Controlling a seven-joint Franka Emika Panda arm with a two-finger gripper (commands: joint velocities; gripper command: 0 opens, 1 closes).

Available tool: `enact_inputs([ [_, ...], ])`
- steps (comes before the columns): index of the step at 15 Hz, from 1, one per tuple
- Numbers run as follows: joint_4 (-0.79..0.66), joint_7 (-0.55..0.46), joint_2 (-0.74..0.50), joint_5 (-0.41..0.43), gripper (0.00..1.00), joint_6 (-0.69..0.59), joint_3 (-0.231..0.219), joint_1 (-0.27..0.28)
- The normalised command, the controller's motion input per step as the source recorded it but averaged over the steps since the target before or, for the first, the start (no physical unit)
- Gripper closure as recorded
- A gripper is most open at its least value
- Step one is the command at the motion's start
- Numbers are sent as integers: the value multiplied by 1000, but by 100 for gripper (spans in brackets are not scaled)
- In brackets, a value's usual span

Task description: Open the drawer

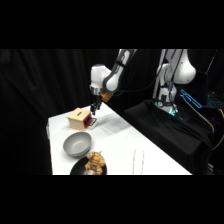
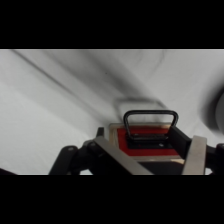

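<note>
The gripper (image 2: 150,152) brackets the drawer (image 2: 146,139): its flat metal fingers (image 2: 196,155) flank the glossy red front, apparently unclamped, above the dark rectangular wire handle (image 2: 150,120).

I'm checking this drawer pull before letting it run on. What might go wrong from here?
The gripper sits at the drawer front, by the dark handle; a shallow hold might slip off. The small light-wood box looks unanchored, so it may slide along instead of opening. The grey bowl sits close by and may get nudged.
</note>
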Motion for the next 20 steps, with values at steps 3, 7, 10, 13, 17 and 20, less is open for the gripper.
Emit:
enact_inputs([
  [3,229,-118,182,129,0,108,24,-43],
  [7,224,-121,228,140,0,126,42,-43],
  [10,180,-164,263,193,0,183,105,-82],
  [13,159,-173,245,187,0,213,110,-88],
  [17,158,-144,212,156,0,214,69,-60],
  [20,178,-118,218,153,0,189,50,-43],
])
